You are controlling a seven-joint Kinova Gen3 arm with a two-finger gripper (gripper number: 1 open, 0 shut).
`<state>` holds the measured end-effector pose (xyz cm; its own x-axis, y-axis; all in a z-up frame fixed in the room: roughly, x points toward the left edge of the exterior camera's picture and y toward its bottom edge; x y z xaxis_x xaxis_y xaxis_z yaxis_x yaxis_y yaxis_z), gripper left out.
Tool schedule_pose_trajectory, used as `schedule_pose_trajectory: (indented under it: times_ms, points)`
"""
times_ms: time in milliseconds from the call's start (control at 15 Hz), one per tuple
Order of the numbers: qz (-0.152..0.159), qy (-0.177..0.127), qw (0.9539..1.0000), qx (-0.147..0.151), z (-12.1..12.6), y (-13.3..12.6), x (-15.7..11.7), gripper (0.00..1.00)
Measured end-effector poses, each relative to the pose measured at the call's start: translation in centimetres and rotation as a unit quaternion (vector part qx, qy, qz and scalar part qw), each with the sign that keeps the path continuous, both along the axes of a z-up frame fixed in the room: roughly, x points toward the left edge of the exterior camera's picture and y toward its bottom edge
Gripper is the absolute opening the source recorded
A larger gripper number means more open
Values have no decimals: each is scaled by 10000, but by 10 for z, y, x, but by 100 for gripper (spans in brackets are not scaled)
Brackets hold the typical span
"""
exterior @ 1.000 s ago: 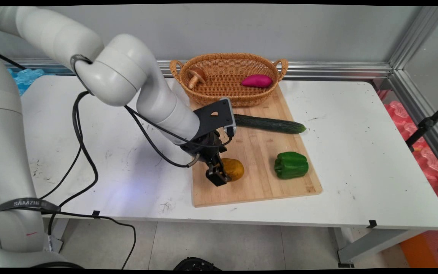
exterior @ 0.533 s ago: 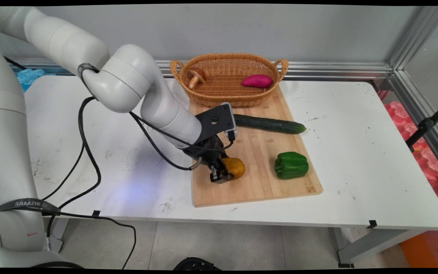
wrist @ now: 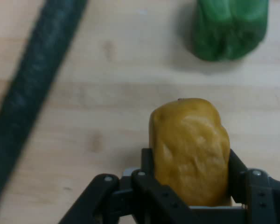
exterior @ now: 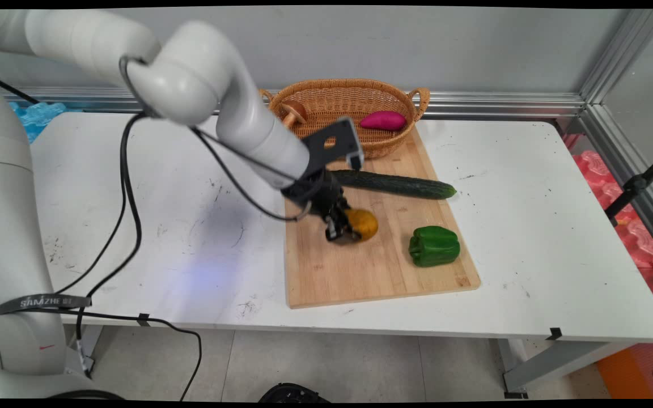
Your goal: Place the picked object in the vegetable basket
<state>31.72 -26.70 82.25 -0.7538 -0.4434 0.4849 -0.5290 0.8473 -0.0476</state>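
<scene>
**Potato in the grip**

The gripper (exterior: pixel 344 231) has its fingers (wrist: pixel 147 165) clamped on the yellow potato (exterior: pixel 361 224), centre frame, above the cutting board (exterior: pixel 360 272). Cucumber (exterior: pixel 400 185) just above it, green pepper (exterior: pixel 434 246) lower right.

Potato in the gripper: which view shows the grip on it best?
The hand view: the potato fills the frame's middle, clamped between the two fingers of the gripper, above the board. The main view shows the potato small, partly hidden by the gripper.
</scene>
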Motion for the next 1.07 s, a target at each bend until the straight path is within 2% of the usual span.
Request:
schedule_pose_trajectory:
  times_ms: [400,800,1067]
  points:
    - [81,43,9994,-347,50,-68,31,0]
    - [122,-52,9976,-686,69,-134,71,0]
    - [79,-27,9962,-870,70,-177,82,0]
